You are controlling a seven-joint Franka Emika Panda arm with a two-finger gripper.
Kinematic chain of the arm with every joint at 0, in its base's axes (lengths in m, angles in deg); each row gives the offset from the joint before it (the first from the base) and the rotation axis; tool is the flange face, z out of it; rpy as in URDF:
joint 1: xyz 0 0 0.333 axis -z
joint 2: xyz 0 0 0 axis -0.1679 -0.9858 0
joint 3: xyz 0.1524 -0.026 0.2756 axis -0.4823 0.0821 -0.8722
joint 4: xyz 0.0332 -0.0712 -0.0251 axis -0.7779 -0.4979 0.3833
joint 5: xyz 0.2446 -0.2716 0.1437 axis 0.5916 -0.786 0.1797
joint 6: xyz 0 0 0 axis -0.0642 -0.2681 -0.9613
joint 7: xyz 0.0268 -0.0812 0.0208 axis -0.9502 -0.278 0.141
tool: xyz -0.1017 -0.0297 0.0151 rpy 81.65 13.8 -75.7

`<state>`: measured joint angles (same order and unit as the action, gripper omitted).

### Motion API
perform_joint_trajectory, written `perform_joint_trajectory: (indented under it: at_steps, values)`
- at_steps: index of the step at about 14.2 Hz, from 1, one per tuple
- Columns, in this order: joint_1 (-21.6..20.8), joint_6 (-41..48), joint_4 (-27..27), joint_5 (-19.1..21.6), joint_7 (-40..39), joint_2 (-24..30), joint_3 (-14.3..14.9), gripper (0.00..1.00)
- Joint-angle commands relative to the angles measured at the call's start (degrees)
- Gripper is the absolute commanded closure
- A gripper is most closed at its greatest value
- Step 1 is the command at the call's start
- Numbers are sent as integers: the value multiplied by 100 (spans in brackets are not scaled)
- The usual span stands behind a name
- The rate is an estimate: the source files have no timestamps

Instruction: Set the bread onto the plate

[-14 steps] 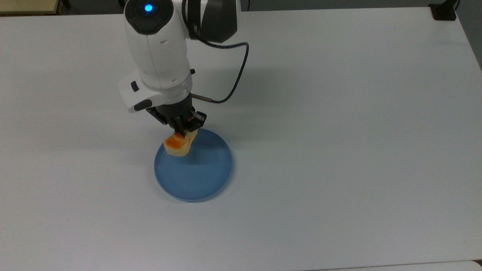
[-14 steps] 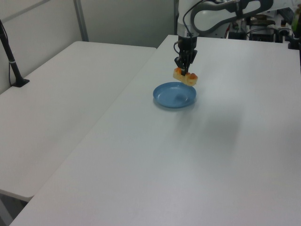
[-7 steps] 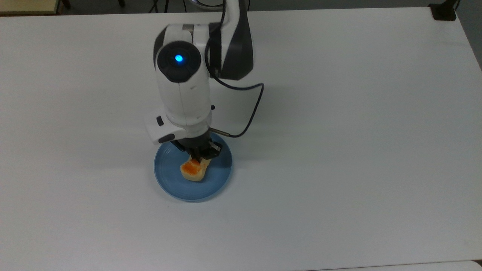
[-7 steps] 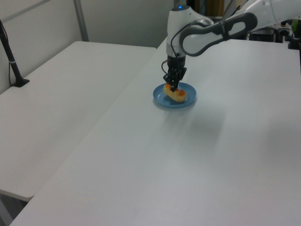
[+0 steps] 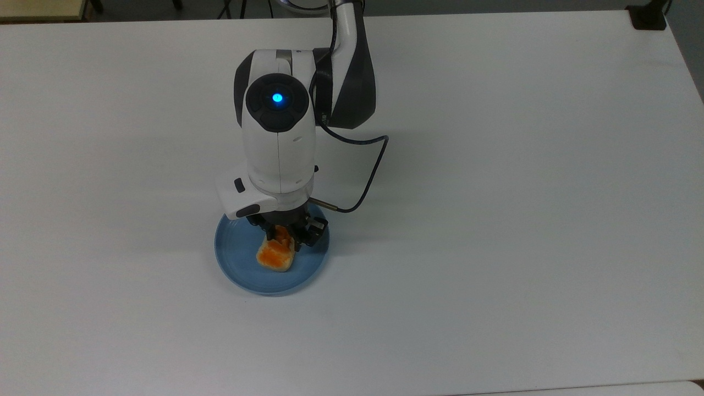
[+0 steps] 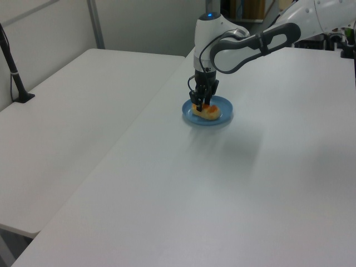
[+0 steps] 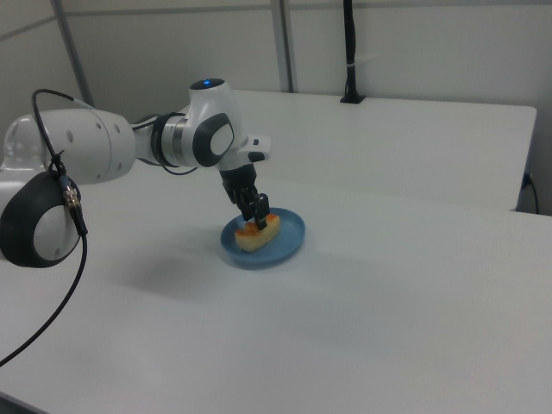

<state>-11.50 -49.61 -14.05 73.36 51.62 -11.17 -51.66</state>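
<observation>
The hand (image 5: 283, 237) stood over the plate (image 5: 236, 263), just below the middle of the top view. Its fingers were opening around the bread (image 5: 273, 254), releasing it at the end nearer the arm. The bread's free end pointed toward the lower left of the frame.

In the right view the bread (image 7: 259, 233) appeared to rest on the plate (image 7: 289, 241), left of frame centre, with the hand (image 7: 258, 212) letting go of it from above. The left view agreed: bread (image 6: 207, 112) low on the plate (image 6: 223, 117), hand (image 6: 201, 103) directly above, upper middle of the frame. Whether the whole underside touched the plate could not be confirmed.

The plate sat on the white counter (image 5: 495, 220), with bare counter on every side.

Assessment: the work was at the release step. Carrying looked complete, and the bread lay well inside the rim.

The next move would call for the fingers to finish parting, then a straight rise clear of the bread. Any sideways pull on leaving could drag the bread or shift the plate, which is light and unsecured.
</observation>
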Motion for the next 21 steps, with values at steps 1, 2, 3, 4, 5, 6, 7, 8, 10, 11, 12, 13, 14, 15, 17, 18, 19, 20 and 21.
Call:
perform_joint_trajectory:
  at_steps: [1, 2, 3, 4, 5, 6, 7, 8, 10, 11, 12, 13, 14, 15, 17, 18, 19, 20, 21]
  values:
    - [-19, 91, -30, -79, 130, 309, 96, 0]
    - [8, 169, -134, -52, 122, 519, 96, 0]
    - [78, 370, -179, 0, 122, 773, 88, 0]
    - [139, 633, -275, 88, 104, 1107, 88, 0]
    - [209, 888, -468, 149, 87, 1528, 88, 0]
    - [245, 1134, -574, 141, 78, 1880, 96, 0]
    - [254, 1407, -618, 141, 69, 2101, 96, 0]
    - [271, 1670, -706, 133, 25, 2338, 96, 0]
    - [386, 2120, -1171, 124, -421, 3111, 96, 0]
    - [395, 2339, -1407, 124, -676, 3523, 114, 0]
    - [377, 2506, -1523, 115, -783, 3753, 184, 0]
    - [334, 2612, -1655, 97, -897, 3956, 271, 0]
    - [316, 2605, -1769, 80, -1098, 4123, 298, 0]
    - [298, 2596, -1840, 62, -1457, 4203, 299, 0]
    - [289, 2596, -1858, 62, -2082, 4212, 299, 0]
    - [289, 2587, -1867, 62, -2206, 4212, 299, 0]
    - [289, 2544, -1902, 62, -2225, 4204, 299, 0]
    - [289, 2439, -1980, 53, -2242, 4212, 299, 0]
    - [289, 2325, -2059, 53, -2260, 4230, 299, 0]
